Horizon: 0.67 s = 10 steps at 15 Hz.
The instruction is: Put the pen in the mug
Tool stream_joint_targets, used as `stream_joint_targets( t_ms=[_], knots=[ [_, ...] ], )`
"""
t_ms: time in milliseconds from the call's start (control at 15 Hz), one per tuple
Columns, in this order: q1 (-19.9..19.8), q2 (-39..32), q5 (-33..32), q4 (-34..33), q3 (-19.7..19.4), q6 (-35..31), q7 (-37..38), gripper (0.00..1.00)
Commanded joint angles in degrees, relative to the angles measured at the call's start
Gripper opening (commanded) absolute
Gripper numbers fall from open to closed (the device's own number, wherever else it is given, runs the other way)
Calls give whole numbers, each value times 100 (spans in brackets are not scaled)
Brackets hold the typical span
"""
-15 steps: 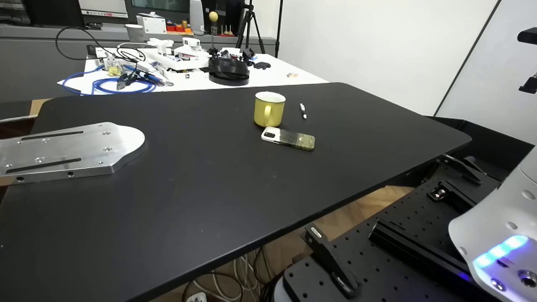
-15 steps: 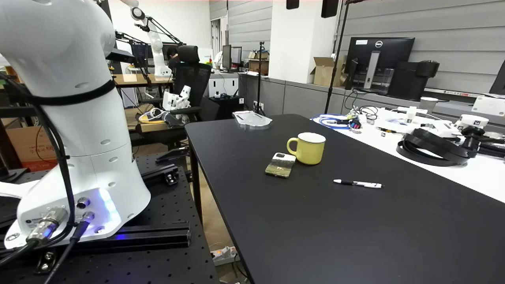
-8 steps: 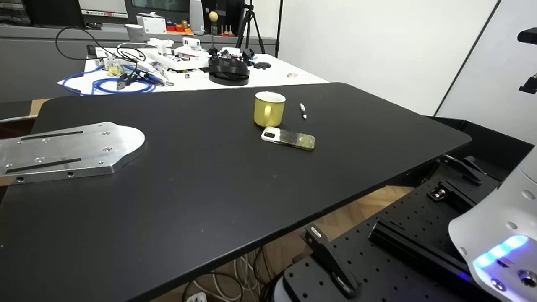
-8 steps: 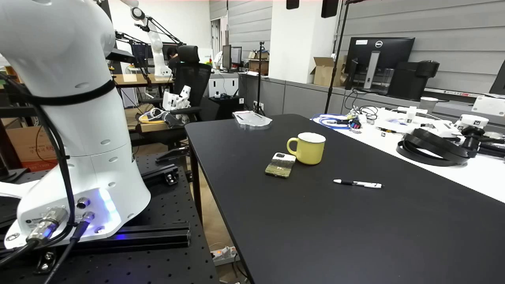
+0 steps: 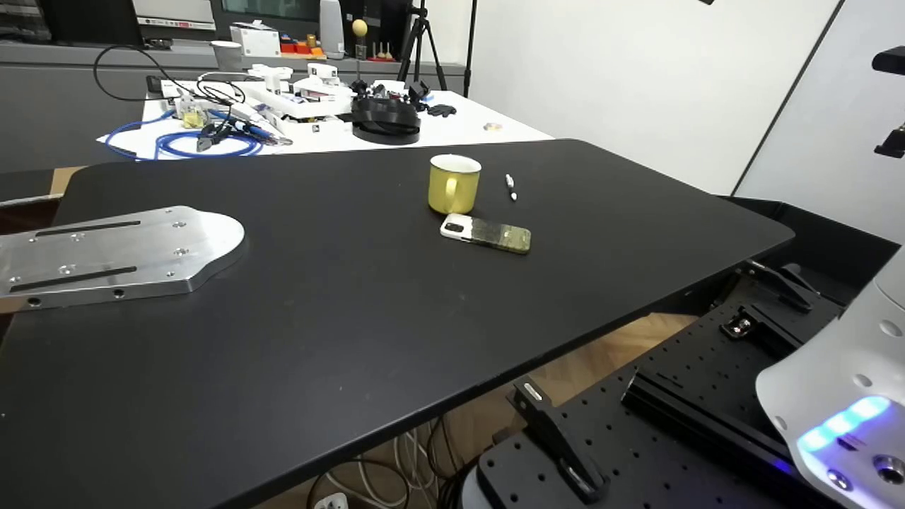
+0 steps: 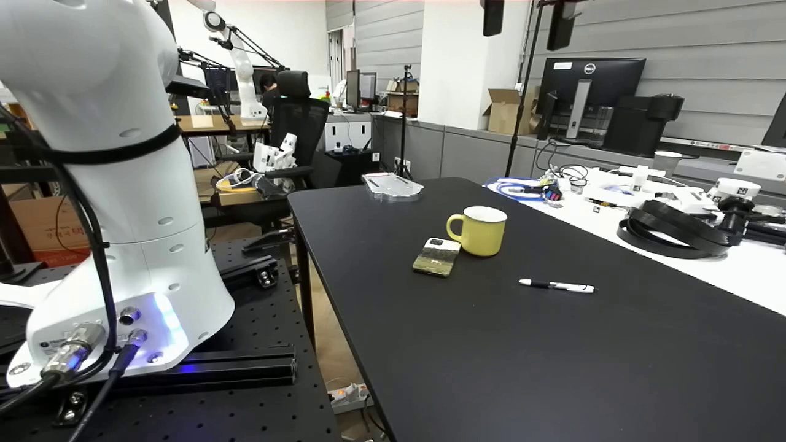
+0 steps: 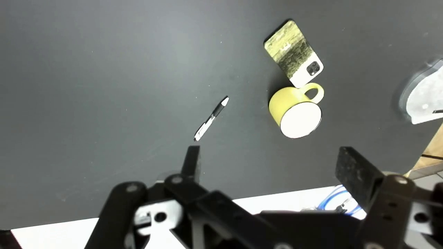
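The pen is thin, white with a black grip, and lies flat on the black table in both exterior views and in the wrist view. The mustard-yellow mug stands upright beside it, its white inside facing up, in both exterior views and in the wrist view. My gripper is open and empty, high above the table. Its two fingers show at the top of an exterior view and wide apart in the wrist view. Pen and mug are apart from it.
A phone in a green, black and white case lies close against the mug on its handle side. A silver metal plate lies at the far table end. A white table with cables and black parts adjoins the black table.
My open gripper has come lower and shifted right in an exterior view over the last half second. A dark tip now shows at the top edge of an exterior view. Pen, mug and phone have not moved.
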<state>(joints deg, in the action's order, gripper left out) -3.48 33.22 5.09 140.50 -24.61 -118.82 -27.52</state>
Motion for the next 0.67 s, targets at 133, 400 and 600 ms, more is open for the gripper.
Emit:
stream_joint_targets(
  t_ms=[133, 400, 600],
  knots=[
    [764, -2135, 594, -1457, -441, -294, -255, 100],
    [959, -3584, 1164, -2570, -559, -185, -368, 100],
    [122, -4657, 1529, -3477, 317, -295, 64, 100]
  ],
)
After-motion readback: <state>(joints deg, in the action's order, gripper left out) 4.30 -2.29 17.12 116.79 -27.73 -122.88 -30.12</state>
